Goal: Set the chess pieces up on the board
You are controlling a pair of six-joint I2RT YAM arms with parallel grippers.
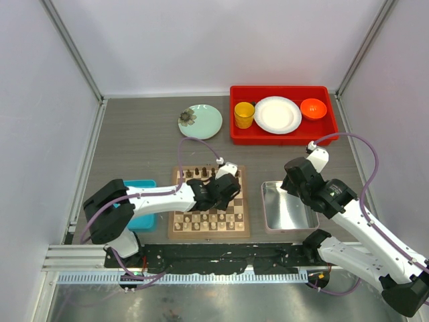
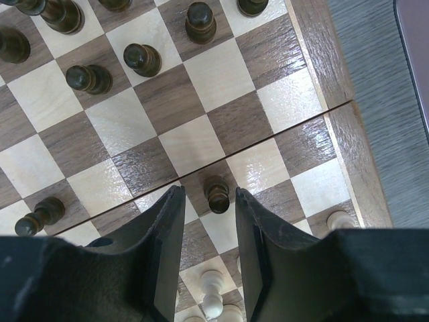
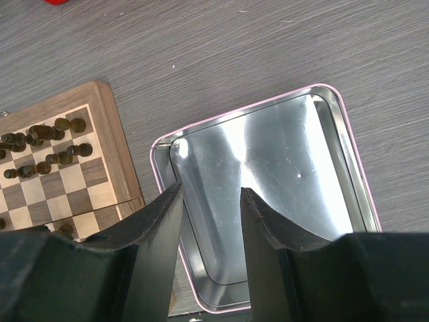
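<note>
Rows of chess pieces (image 1: pixel 211 225) stand on the board (image 1: pixel 208 235) in the top view, dark ones far, pale ones near. The board lies at the middle of the desk's near edge, between a blue tray (image 1: pixel 144 221) and a silver tray (image 1: pixel 285 211). The left jaws hang over the board, and the right jaws over the silver tray.

From the left wrist, the left jaws are open. A dark pawn (image 2: pixel 216 194) stands on the board (image 2: pixel 221 67) between them, not gripped.

From the right wrist, the right jaws are open and hold nothing. Under them lies the silver tray (image 3: pixel 281 168), with the board (image 3: pixel 110 134) just beside it.
</note>
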